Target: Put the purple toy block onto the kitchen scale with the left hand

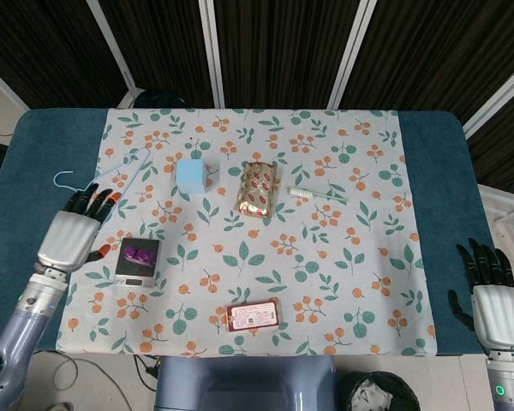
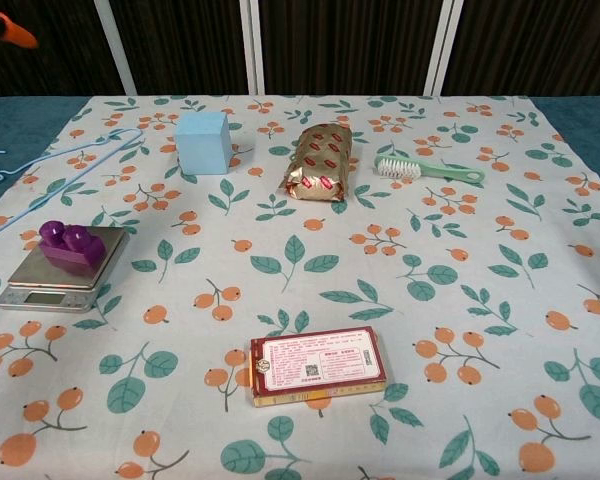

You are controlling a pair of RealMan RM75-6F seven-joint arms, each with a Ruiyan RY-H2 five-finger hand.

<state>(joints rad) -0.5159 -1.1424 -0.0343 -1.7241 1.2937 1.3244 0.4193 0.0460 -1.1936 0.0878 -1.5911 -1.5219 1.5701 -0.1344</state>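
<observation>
Purple block (image 2: 68,246) is sitting on the scale (image 2: 60,276) platform, upright, studs up, nothing touching it. I read the placing step as done; what's left is just clearing my left arm out of the way.

Going left to right:
- Blue wire hanger (image 1: 90,193) lies at the far left of the cloth. My left hand (image 1: 71,235) hangs above its lower end, just left of the scale, apart from the block. Fingers are spread and pointing away from me, palm down, holding nothing. In the chest view only an orange fingertip (image 2: 15,30) shows at the top-left corner, so the hand is well above bench level.
- Scale with block sits at the left edge of the flowered cloth (image 1: 325,257).
- Light blue cube (image 2: 203,142) further back, then the gold snack pack (image 2: 320,161), then the green brush (image 2: 428,170).
- Red box (image 2: 317,365) near the front edge, centre.
- Right hand (image 1: 493,300) parked off the right end of the bench over the blue cover, fingers extended and apart, empty.

Next move, as I see it: pull the left arm back to rest without sweeping low over the hanger or clipping the scale. The block looks stable, so the only risk I'd flag is bumping the scale on the way out. Display reading is too small for me to tell.
</observation>
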